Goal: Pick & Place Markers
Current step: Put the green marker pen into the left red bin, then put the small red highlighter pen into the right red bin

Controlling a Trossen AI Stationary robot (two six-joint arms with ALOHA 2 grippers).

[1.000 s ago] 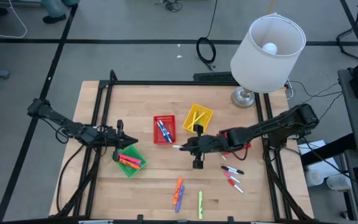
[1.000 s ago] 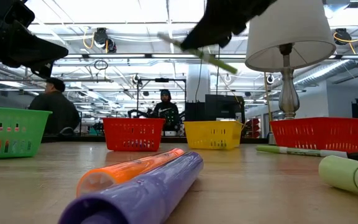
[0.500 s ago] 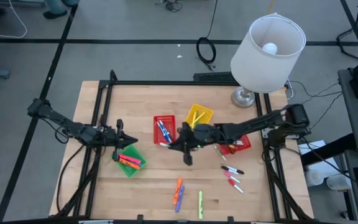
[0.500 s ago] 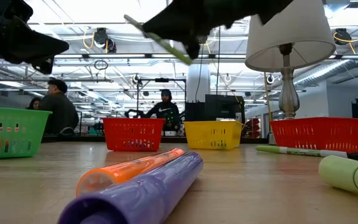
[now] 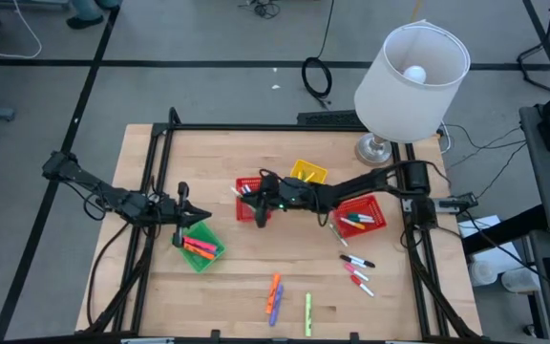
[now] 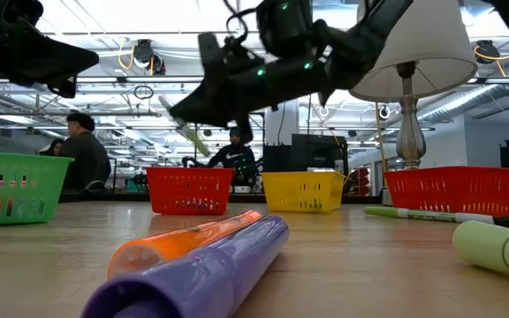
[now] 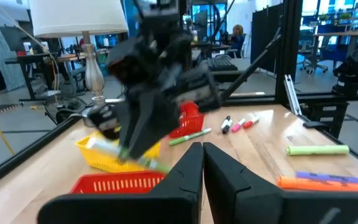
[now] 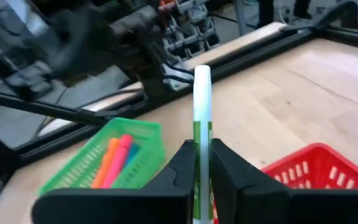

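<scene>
My right gripper (image 5: 253,195) reaches in from the table's right and hovers above the centre red basket (image 5: 252,212), shut on a white-and-green marker (image 8: 202,93) that sticks out past its fingertips. My left gripper (image 5: 201,219) is shut with nothing in it and waits at the left, beside the far corner of the green basket (image 5: 200,250), which holds orange and pink markers. On the wood near the front edge lie an orange and a purple marker (image 5: 273,295) and a green highlighter (image 5: 307,313). Red and black markers (image 5: 356,269) lie at the right. My right gripper pinches the marker's green-banded barrel (image 8: 200,144) between its two fingers. The fingers come about level from the table's right and lie along the marker, whose white end (image 8: 202,78) points ahead toward the table's left. The marker is lifted clear above the basket, slanted in the low view (image 6: 185,134).
A yellow basket (image 5: 306,174) stands behind the right arm. A second red basket (image 5: 364,216) with markers sits farther right. A lamp (image 5: 410,72) with a large white shade stands at the far right corner. Black frame rails (image 5: 151,191) border both sides.
My right gripper has swept toward the table's left and come down, rolling its wrist, from the table's middle to above the centre red basket. The marker has stayed between its shut fingers the whole way.
</scene>
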